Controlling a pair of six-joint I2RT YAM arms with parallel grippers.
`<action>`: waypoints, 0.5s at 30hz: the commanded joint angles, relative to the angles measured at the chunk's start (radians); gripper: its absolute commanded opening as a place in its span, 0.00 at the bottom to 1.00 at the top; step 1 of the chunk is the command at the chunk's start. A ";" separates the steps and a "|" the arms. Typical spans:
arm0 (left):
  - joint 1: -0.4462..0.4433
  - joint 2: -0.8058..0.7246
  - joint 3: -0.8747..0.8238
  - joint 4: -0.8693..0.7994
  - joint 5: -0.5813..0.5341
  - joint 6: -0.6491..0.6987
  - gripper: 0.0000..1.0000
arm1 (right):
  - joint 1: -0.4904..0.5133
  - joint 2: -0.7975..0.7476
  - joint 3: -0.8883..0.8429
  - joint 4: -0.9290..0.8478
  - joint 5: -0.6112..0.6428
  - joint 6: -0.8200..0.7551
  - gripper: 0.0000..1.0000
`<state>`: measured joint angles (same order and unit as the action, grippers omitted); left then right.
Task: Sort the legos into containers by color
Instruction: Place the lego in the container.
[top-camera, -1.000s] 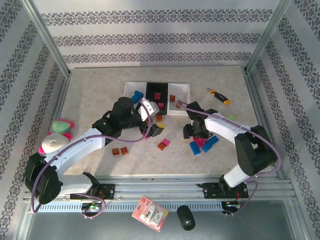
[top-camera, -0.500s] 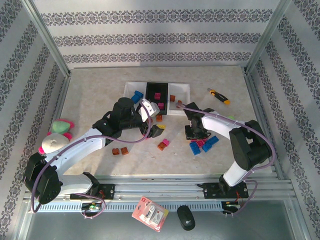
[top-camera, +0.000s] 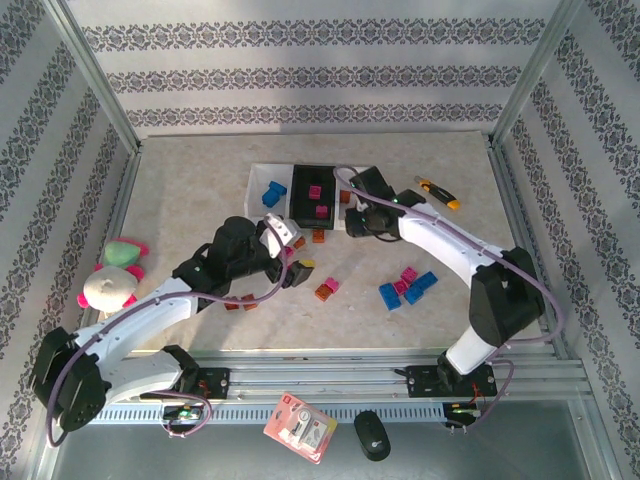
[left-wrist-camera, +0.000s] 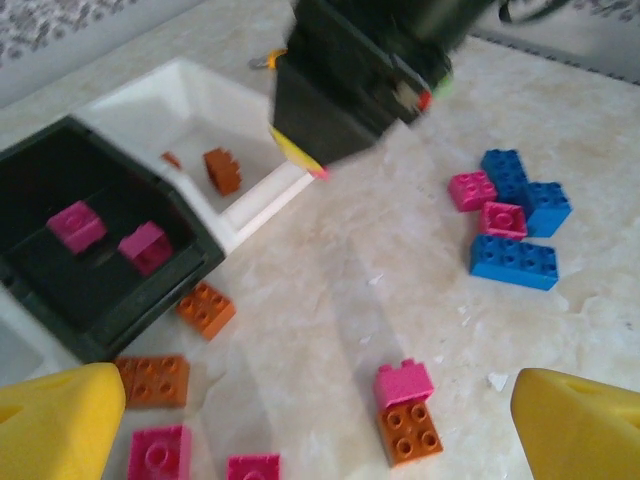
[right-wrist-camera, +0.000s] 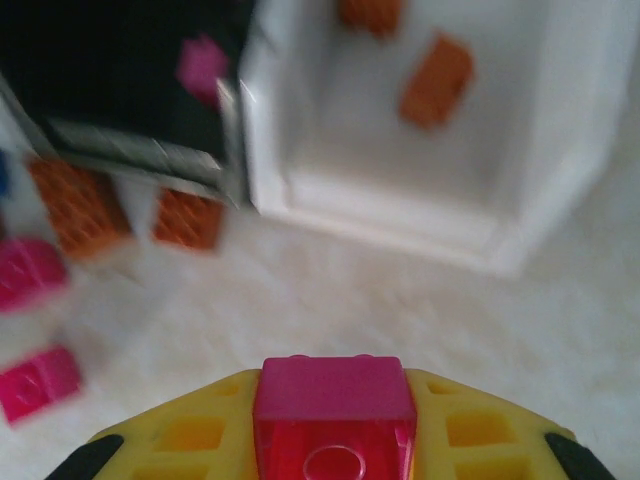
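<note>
Three containers stand in a row at the back: a white tray (top-camera: 265, 185) with a blue lego (top-camera: 272, 190), a black tray (top-camera: 315, 188) holding pink legos, and a white tray (top-camera: 365, 180) with orange legos (right-wrist-camera: 436, 80). My right gripper (top-camera: 352, 224) hovers just in front of the trays, shut on a magenta-pink lego (right-wrist-camera: 335, 400). My left gripper (top-camera: 298, 270) is open above the table, its yellow fingers (left-wrist-camera: 60, 425) wide apart. Below it a pink lego sits against an orange one (left-wrist-camera: 408, 410). Blue and pink legos (top-camera: 408, 288) lie in a cluster to the right.
Loose orange and pink legos (left-wrist-camera: 205, 308) lie before the black tray, and two orange ones (top-camera: 238, 301) by the left arm. A plush toy (top-camera: 112, 275) sits at the left edge, a utility knife (top-camera: 437, 191) at the back right, a red-and-white packet (top-camera: 300, 425) off the near rail.
My right gripper closed on a pink lego at the cluster and carried it back and left to the trays. My left arm drew back a little toward the near side.
</note>
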<state>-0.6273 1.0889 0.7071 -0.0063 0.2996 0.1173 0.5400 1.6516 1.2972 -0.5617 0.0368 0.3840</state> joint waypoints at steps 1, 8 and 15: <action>-0.002 -0.043 -0.033 0.009 -0.140 -0.105 0.99 | 0.023 0.102 0.110 0.148 0.051 -0.032 0.25; 0.001 -0.089 -0.078 -0.054 -0.261 -0.190 0.99 | 0.036 0.343 0.348 0.237 0.084 -0.061 0.26; 0.003 -0.106 -0.091 -0.073 -0.306 -0.202 0.99 | 0.037 0.456 0.464 0.227 0.090 -0.096 0.34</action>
<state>-0.6270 0.9947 0.6235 -0.0505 0.0387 -0.0547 0.5705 2.1014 1.7123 -0.3462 0.1028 0.3157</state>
